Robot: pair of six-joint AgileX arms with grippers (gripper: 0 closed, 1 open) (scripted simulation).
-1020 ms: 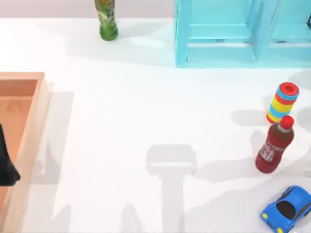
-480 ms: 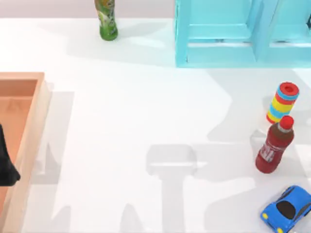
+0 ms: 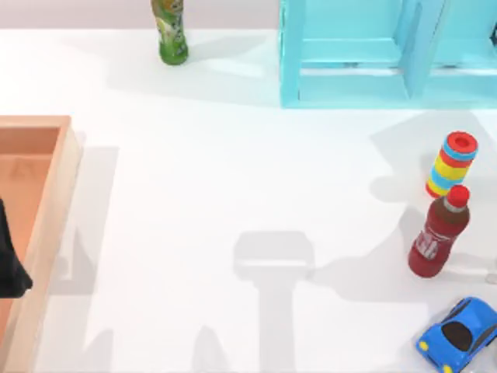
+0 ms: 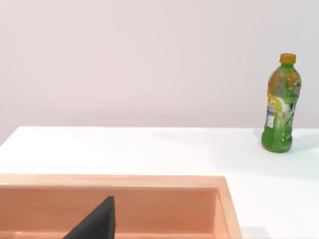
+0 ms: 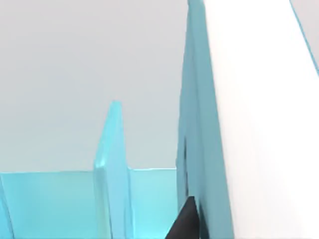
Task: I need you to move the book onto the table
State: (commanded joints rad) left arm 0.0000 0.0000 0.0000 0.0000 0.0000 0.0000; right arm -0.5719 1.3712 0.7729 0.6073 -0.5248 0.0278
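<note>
In the right wrist view a tall slab with a teal-blue side and a broad white face, apparently the book (image 5: 259, 129), stands upright among the turquoise shelf unit's (image 5: 112, 164) panels. The dark tip of my right gripper (image 5: 185, 221) is close against the book's teal side. My left gripper (image 3: 9, 256) hangs over the wooden tray at the table's left edge, away from the book. The white table (image 3: 233, 171) spreads in front of the shelf unit (image 3: 349, 54).
The light wooden tray (image 3: 46, 225) lies at the left. A green bottle (image 3: 172, 31) stands at the back. On the right stand a ringed colourful toy (image 3: 451, 163) and a red bottle (image 3: 439, 233), and a blue toy car (image 3: 458, 334) sits near the front edge.
The shadows on the right side of the table have shifted. The objects on the table and my left gripper have stayed where they were.
</note>
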